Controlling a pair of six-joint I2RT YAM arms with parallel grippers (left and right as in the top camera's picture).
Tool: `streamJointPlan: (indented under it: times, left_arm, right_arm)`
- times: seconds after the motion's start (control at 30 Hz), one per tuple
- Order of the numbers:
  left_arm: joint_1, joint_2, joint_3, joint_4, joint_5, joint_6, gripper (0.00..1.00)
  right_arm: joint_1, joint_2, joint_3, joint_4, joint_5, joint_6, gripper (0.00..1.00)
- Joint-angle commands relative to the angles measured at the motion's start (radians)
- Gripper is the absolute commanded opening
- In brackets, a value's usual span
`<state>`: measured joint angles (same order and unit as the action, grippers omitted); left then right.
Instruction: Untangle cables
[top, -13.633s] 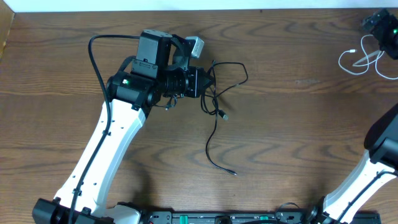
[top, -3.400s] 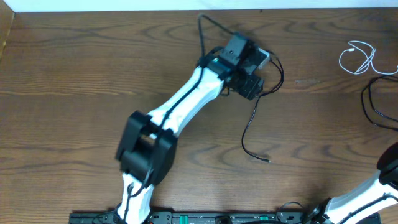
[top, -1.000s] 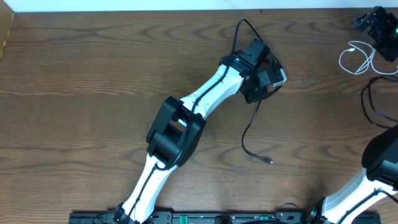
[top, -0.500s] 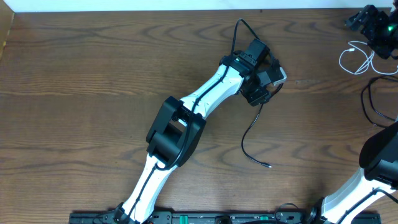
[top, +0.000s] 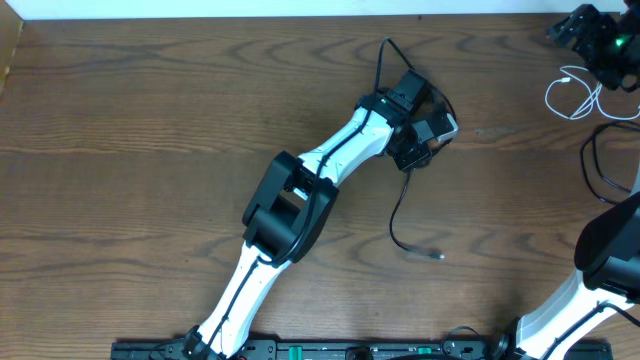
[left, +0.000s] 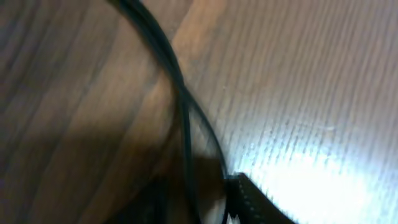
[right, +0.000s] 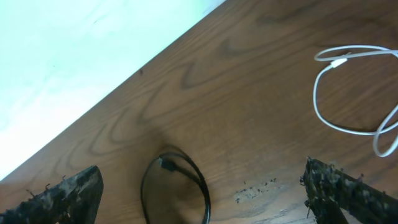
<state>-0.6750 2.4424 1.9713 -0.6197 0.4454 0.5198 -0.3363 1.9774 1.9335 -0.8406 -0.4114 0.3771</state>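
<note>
The task was judged to be well advanced. In the overhead view the white cable (top: 572, 95) was seen lying beside a coiled black cable in loose loops at about 2 o'clock on the wooden table (top: 150, 120), well apart from the long black cable (top: 398, 215). That cable ran from under the left gripper (top: 415, 152), a little to the right of the table's centre, down toward 5 o'clock and ended in a small plug (top: 435, 256).

In the blurred left wrist view two black strands (left: 180, 93) were seen crossing close to the lens, so a loop there was judged as not yet opened. Whether the left gripper was pinching the cable could not be told.

The fingers (right: 65, 194) of the right gripper (top: 580, 24) were spread wide and nothing was held. Between them a thin black loop (right: 166, 163) with a plug lay on the wood, near the left gripper and far from the white cable.

No brand, label or writing could be read in any view.
</note>
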Motion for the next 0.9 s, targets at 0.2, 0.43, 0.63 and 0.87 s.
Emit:
streamJointPlan:
  times: [0.2,0.43,0.63,0.87]
  left_arm:
    - [0.004,-0.023,0.001,-0.023,-0.096,-0.042,0.07]
    - [0.061,-0.239,0.018,-0.083,-0.121,-0.367,0.08]
    - [0.127,-0.455,0.018,-0.103,-0.114,-0.542,0.07]
    - [0.187,-0.592,0.018,-0.114,-0.115,-0.672,0.07]
  right_arm:
    - [0.011,-0.034,0.0,-0.024,-0.017,-0.019,0.99]
    - [0.014,-0.034,0.0,-0.043,-0.308,-0.069,0.98]
    - [0.072,-0.034,0.0,-0.039,-0.544,-0.068,0.97]
    - [0.227,-0.034,0.0,-0.013,-0.552,-0.042,0.97]
